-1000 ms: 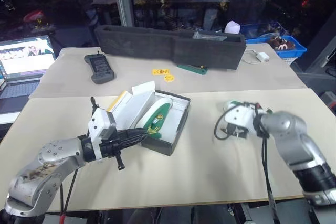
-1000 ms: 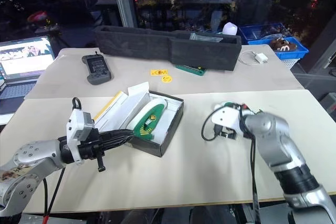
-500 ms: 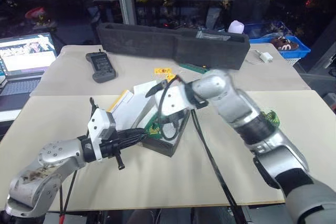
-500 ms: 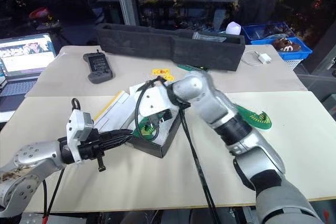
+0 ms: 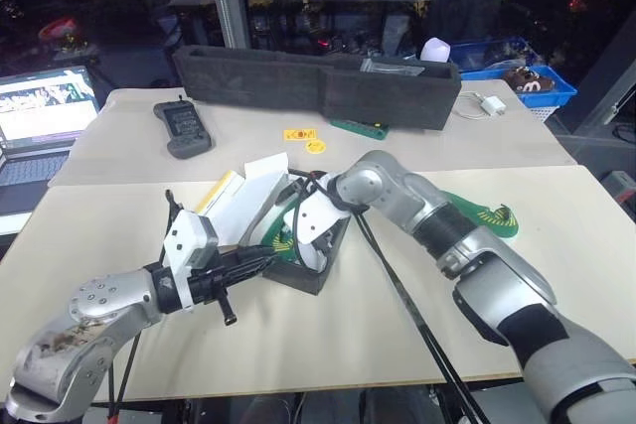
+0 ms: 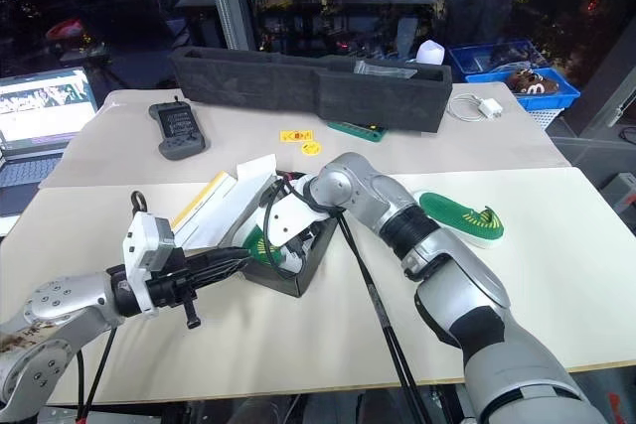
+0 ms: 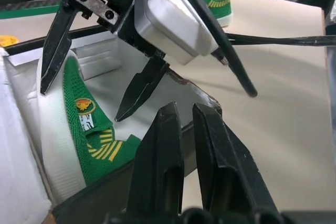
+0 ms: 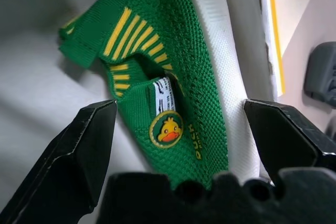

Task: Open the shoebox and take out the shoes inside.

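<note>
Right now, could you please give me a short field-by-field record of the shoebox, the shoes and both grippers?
shoebox: the shoebox sits open on the table, lid folded back toward the robot's left
shoe inside: a green shoe in the box, white rim, duck badge on the tongue
shoe outside: the other shoe lies on the table to the box's right
right gripper: right gripper open, its fingers straddling the shoe in the box, not closed on it
left gripper: left gripper shut, at the box's near edge

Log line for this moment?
shoebox: open | one shoe: inside | other shoe: on table | right hand: open over shoe | left hand: shut
</note>
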Tool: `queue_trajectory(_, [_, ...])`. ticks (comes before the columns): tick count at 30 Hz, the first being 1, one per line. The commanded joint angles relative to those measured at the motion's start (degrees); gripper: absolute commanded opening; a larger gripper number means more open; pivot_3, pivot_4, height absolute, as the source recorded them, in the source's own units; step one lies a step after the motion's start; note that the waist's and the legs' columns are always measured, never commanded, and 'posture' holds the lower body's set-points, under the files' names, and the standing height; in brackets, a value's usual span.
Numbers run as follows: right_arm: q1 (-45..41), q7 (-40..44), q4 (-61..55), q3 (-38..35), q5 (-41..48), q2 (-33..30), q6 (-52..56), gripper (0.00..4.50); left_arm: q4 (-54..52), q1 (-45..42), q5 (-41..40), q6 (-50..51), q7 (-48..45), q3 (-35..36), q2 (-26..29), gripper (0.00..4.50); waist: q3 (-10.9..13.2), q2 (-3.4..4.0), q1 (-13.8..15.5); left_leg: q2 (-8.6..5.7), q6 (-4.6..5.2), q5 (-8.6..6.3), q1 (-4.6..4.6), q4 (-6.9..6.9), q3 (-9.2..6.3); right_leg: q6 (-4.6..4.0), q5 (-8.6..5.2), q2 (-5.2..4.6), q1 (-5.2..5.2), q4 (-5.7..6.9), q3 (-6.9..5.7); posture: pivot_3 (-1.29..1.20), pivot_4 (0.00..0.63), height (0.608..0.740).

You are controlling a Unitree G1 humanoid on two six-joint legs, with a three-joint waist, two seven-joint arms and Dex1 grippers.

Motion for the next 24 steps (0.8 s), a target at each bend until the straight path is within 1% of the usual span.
queue_trajectory(1, [0.23, -0.97, 0.76, -0.11, -1.14, 1.16, -0.63, 4.48, -2.05, 0.05, -0.70, -0.53, 0.26, 1.25, 0.03, 0.50, 0.00, 0.00, -0.03, 0.00, 0.00, 0.00, 0.02, -0.01, 0.00, 0.00, 0.00, 0.01, 0.01, 0.01, 0.01, 0.00, 0.150, 0.735])
queue_trajectory(4, [1.09, -1.33, 0.60, -0.12, -1.39, 2.01, -0.23, 4.48, -1.90, -0.12, -0.67, -0.56, 0.21, 1.23, 0.13, 0.50, 0.00, 0.00, -0.06, 0.05, -0.01, 0.00, 0.12, -0.04, 0.01, -0.03, 0.02, 0.08, 0.06, 0.01, 0.04, 0.00, 0.150, 0.735])
queue_trajectory(7, [2.18, -1.74, -0.01, -0.17, -1.61, 2.76, 0.47, 3.78, -1.82, -0.28, -0.76, -0.52, 0.10, 1.25, 0.21, 0.50, 0.00, 0.00, -0.12, 0.13, -0.03, 0.00, 0.39, -0.14, 0.04, -0.11, -0.03, 0.13, 0.26, 0.01, 0.10, 0.00, 0.150, 0.735])
queue_trajectory(11, [3.36, -2.22, -1.41, -0.54, -1.68, 3.07, 1.08, 2.40, -1.73, -0.41, -0.84, -0.48, 0.03, 1.26, 0.27, 0.50, -0.01, 0.00, -0.10, 0.39, -0.16, -0.08, 0.58, -0.18, 0.08, -0.61, -0.35, 0.30, 0.40, 0.03, 0.11, 0.00, 0.150, 0.735])
queue_trajectory(12, [3.79, -2.49, -1.78, -0.67, -1.63, 3.25, 1.27, 2.08, -1.69, -0.49, -0.87, -0.46, 0.01, 1.23, 0.28, 0.50, -0.01, 0.00, -0.11, 0.44, -0.19, -0.10, 0.61, -0.18, 0.07, -0.64, -0.36, 0.34, 0.40, 0.03, 0.11, 0.00, 0.150, 0.735])
queue_trajectory(13, [4.33, -2.59, -2.18, -0.81, -1.63, 3.33, 1.67, 1.65, -1.63, -0.58, -0.87, -0.43, 0.00, 1.17, 0.32, 0.50, -0.02, 0.00, -0.13, 0.49, -0.24, -0.12, 0.63, -0.18, 0.08, -0.66, -0.37, 0.39, 0.40, 0.03, 0.11, 0.00, 0.150, 0.735])
queue_trajectory(14, [4.72, -2.62, -2.49, -0.95, -1.70, 3.38, 1.97, 1.45, -1.60, -0.64, -0.86, -0.42, 0.00, 1.13, 0.35, 0.50, -0.02, -0.01, -0.18, 0.56, -0.28, -0.15, 0.67, -0.18, 0.09, -0.66, -0.37, 0.44, 0.42, 0.03, 0.11, 0.00, 0.150, 0.735])
queue_trajectory(15, [5.15, -2.98, -2.68, -1.24, -1.84, 3.47, 2.50, 1.04, -1.55, -0.77, -0.87, -0.37, 0.08, 1.10, 0.35, 0.50, -0.03, -0.01, -0.22, 0.62, -0.31, -0.17, 0.69, -0.18, 0.09, -0.65, -0.36, 0.49, 0.43, 0.03, 0.11, 0.00, 0.150, 0.735])
queue_trajectory(16, [5.41, -3.17, -2.85, -1.45, -1.95, 3.57, 2.93, 0.79, -1.50, -0.80, -0.91, -0.36, 0.08, 1.16, 0.37, 0.50, -0.03, -0.01, -0.25, 0.66, -0.34, -0.18, 0.71, -0.18, 0.10, -0.65, -0.36, 0.55, 0.43, 0.03, 0.12, 0.00, 0.150, 0.735])
queue_trajectory(17, [5.67, -3.94, -2.97, -1.65, -2.34, 3.72, 3.41, 0.38, -1.51, -0.85, -0.90, -0.34, 0.07, 1.15, 0.41, 0.50, -0.03, -0.01, -0.27, 0.72, -0.38, -0.20, 0.73, -0.18, 0.10, -0.64, -0.35, 0.62, 0.44, 0.03, 0.14, 0.00, 0.150, 0.735])
queue_trajectory(18, [5.94, -4.53, -3.10, -1.83, -2.56, 3.89, 3.95, 0.17, -1.53, -0.90, -0.91, -0.32, 0.06, 1.14, 0.43, 0.50, -0.03, -0.01, -0.27, 0.76, -0.40, -0.22, 0.75, -0.17, 0.10, -0.65, -0.35, 0.66, 0.44, 0.03, 0.15, 0.00, 0.150, 0.735])
queue_trajectory(19, [6.27, -4.76, -3.34, -1.98, -2.54, 4.13, 4.47, 0.08, -1.55, -0.93, -0.93, -0.30, 0.03, 1.16, 0.47, 0.50, -0.03, -0.01, -0.26, 0.78, -0.41, -0.22, 0.77, -0.17, 0.09, -0.65, -0.35, 0.70, 0.45, 0.03, 0.15, 0.00, 0.150, 0.735])
queue_trajectory(24, [9.02, -5.54, -6.17, -3.02, -1.74, 5.68, 7.63, 0.08, -1.41, -1.21, -0.95, -0.23, -0.07, 1.13, 0.64, 0.50, -0.05, -0.01, -0.32, 0.85, -0.46, -0.25, 0.78, -0.17, 0.09, -0.67, -0.35, 0.77, 0.46, 0.03, 0.16, 0.00, 0.150, 0.735])
